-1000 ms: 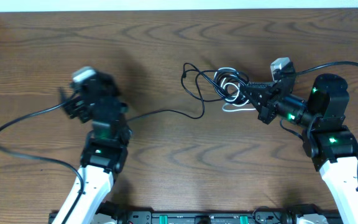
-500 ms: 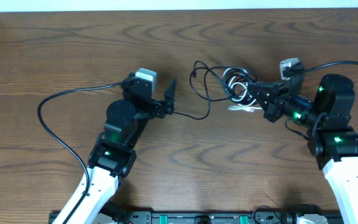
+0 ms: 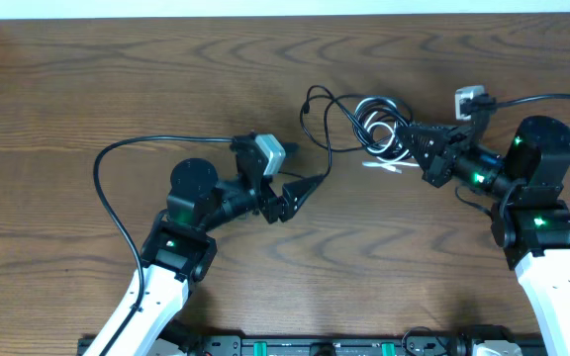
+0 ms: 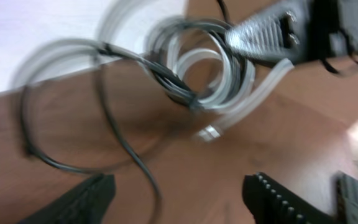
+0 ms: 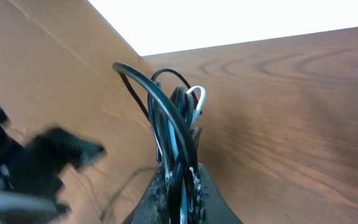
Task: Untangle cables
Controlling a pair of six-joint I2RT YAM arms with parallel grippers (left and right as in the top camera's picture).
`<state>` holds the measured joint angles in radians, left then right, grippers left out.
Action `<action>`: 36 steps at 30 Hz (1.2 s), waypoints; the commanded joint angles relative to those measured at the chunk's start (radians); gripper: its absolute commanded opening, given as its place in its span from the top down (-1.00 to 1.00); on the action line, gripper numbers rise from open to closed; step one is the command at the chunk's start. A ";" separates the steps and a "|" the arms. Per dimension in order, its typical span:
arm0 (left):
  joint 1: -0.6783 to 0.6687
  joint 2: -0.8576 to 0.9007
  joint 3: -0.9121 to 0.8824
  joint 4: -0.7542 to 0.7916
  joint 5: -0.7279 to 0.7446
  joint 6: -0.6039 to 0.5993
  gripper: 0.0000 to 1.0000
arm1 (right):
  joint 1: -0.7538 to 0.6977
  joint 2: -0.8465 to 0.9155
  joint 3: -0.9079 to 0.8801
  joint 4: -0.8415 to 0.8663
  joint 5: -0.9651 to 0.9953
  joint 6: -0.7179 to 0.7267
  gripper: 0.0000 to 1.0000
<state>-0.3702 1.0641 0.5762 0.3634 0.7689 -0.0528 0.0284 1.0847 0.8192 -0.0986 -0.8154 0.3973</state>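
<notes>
Tension seemed the point of the hold on the right. The right gripper [image 3: 413,136] was clamped fully shut on the thin, flexible black and white cables [image 3: 368,127], pinching several strands together at the edge of the knot. By my reading, that pinned the bundle so the other arm could work against it. In the right wrist view, black loops and one white loop rose straight out of the closed fingertips [image 5: 202,196].

The cables hung above the far side of the brown wood-grain table [image 3: 216,59], right of centre, coiled in overlapping loops. A small white plug end [image 3: 384,166] hung in the air just by the coil, and a loose black strand [image 3: 307,107] curled out to the left.

The left gripper [image 3: 313,184] stood open, its dark fingers [image 4: 86,199] well apart and holding nothing. Its wrist view was blurred, but a black strand ran down between the fingers, apparently untouched. Most likely this free strand was the one to be drawn out of the knot.

The left arm reached from the near edge with its forearm laid out to the right. Its wrist was raised and level, and the fingers pointed at the tangle, just short of the loose strand. The right arm came up from the near right corner, bent at the elbow, with its gripper pointing left into the coil.
</notes>
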 commanded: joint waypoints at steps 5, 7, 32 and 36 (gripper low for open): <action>-0.003 -0.007 0.005 -0.019 0.163 -0.039 -0.15 | 0.000 -0.005 0.016 0.092 -0.026 0.402 0.98; -0.003 -0.006 0.005 -0.018 0.162 -0.039 -0.02 | 0.010 -0.005 0.016 0.111 -0.029 0.443 0.98; -0.003 -0.007 0.005 0.245 0.068 -0.343 0.35 | 0.196 -0.005 0.016 0.463 -0.216 -0.003 0.98; -0.002 -0.006 0.005 0.253 0.068 -0.346 0.35 | 0.196 -0.005 0.016 0.473 -0.252 -0.060 0.97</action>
<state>-0.3706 1.0641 0.5762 0.6033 0.8497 -0.3832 0.2195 1.0855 0.8192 0.3607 -1.0077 0.4240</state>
